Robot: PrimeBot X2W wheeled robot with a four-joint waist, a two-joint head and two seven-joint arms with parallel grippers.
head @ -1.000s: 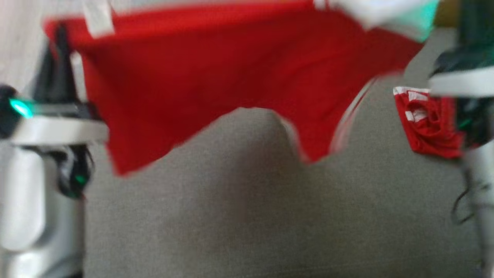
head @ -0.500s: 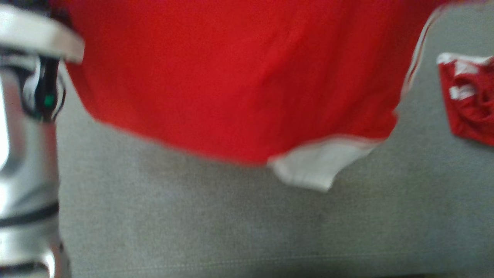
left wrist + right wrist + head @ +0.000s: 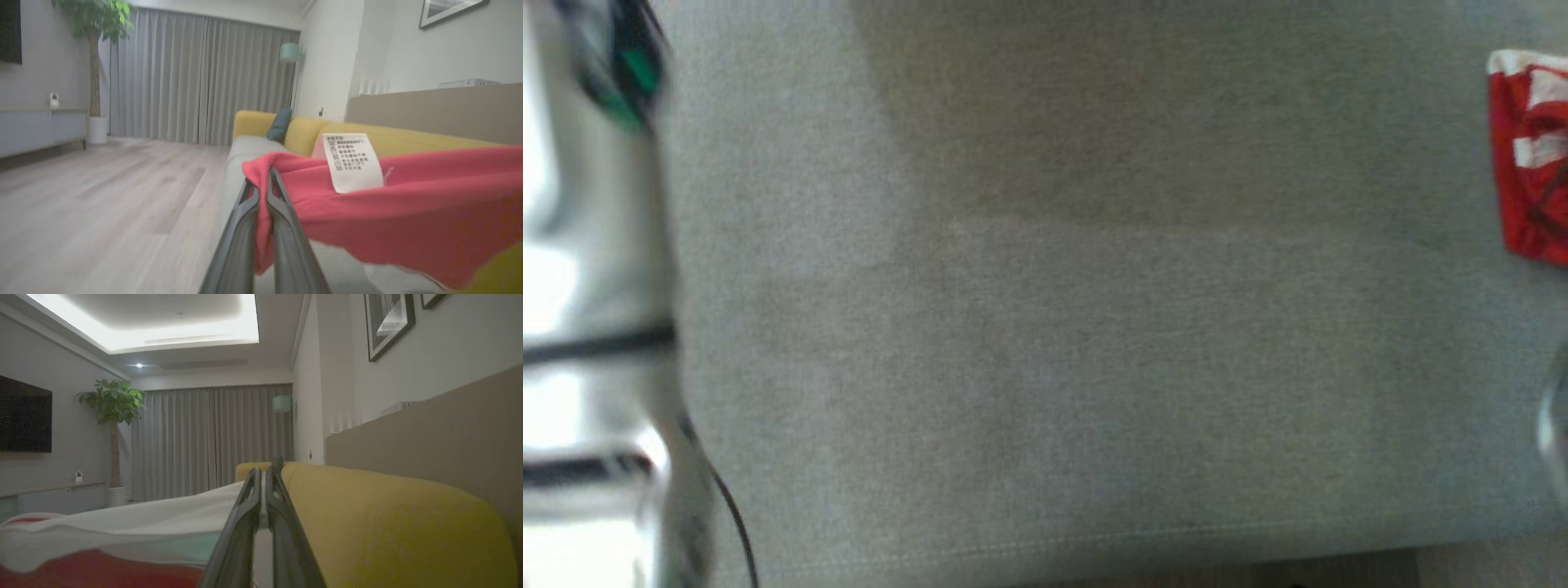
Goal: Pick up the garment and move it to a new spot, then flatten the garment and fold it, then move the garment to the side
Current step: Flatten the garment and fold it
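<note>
So right now the garment is up in the air, strung between the two arms. The left end effector is pressed together on a red corner of it, and the cloth runs off to the right of those fingers, with the care label sitting just beside the tips. The right end effector is pressed together too, and it looks like there's a pale strip of the cloth caught between the fingers. From there the white and red fabric spreads away to its left.

The long axis goes straight from one end effector to the other, so neither arm is really "nearer". They each own an end.

For laying it down, I'd say the sofa seat below has lots of bare grey room across the middle. Things to watch:
- The yellow backrest is close on the right of the right end effector.
- The front seam of the seat is on the near side.
- A second red and white bundle sits off to the right.

My guess is both arms need to lower evenly, or the span will sag and bunch.
</note>
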